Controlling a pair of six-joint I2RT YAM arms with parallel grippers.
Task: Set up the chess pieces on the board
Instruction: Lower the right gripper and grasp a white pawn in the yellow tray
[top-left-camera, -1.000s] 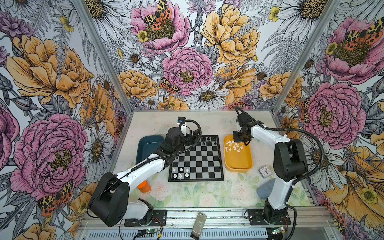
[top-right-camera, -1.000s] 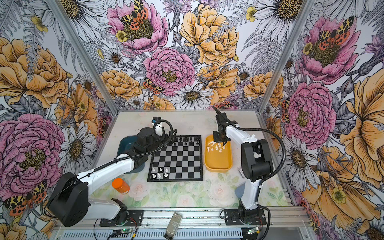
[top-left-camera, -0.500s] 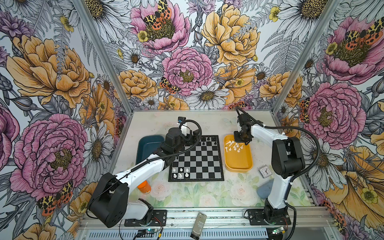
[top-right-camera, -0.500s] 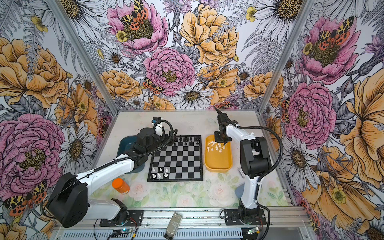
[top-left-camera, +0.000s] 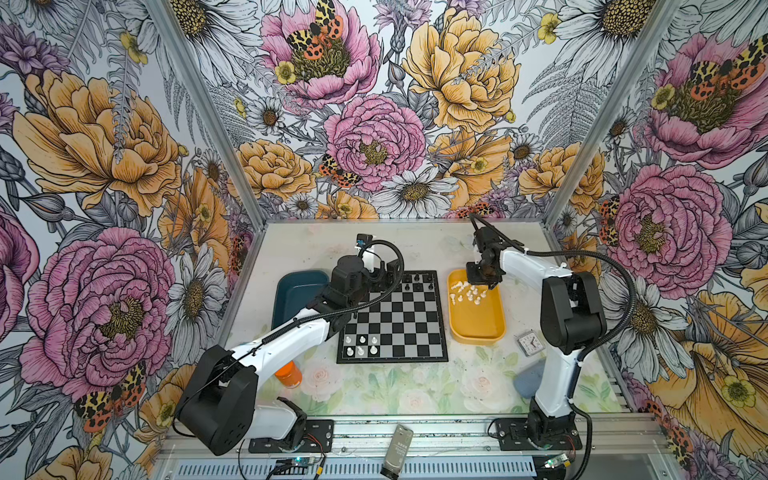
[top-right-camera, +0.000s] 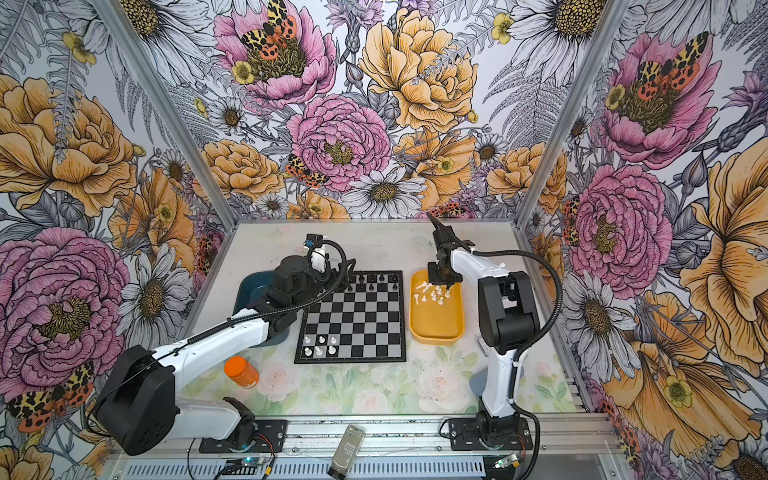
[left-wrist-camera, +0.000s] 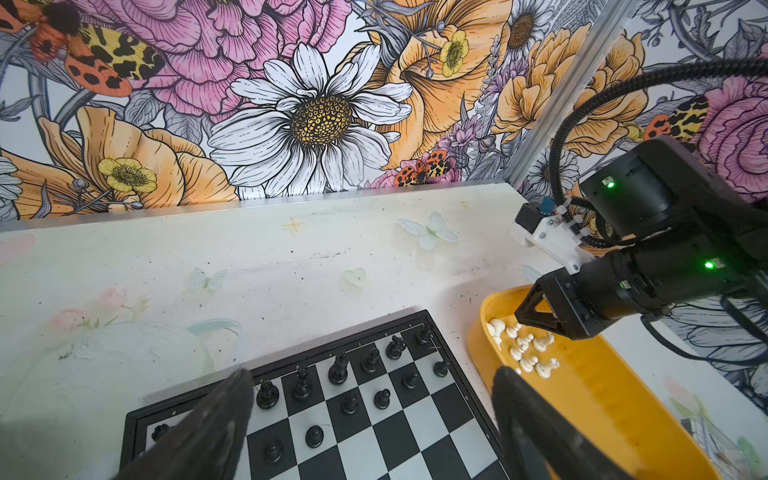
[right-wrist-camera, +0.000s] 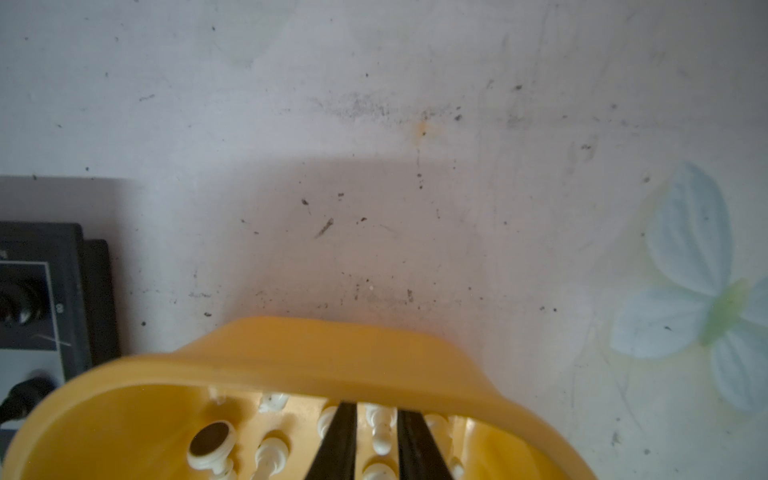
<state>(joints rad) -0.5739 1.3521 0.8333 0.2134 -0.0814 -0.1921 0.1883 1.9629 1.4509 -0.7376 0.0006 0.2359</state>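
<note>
Plastic-slick, so may lose piece (right-wrist-camera: 381, 436) from right gripper's (right-wrist-camera: 376, 411) narrow pinch inside tray (right-wrist-camera: 316, 353), or drag neighbours (right-wrist-camera: 272, 451); left gripper (left-wrist-camera: 374, 376) wide.

The left gripper (top-left-camera: 386, 272) hung at frame centre, jaws spread wide; the right gripper (top-left-camera: 480, 284) pointed down right of centre, fingers (right-wrist-camera: 336, 440) narrowly apart.

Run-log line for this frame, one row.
left hand: open, over board corner | right hand: part open, over white piece in yellow tray | board: few white pieces placed
</note>
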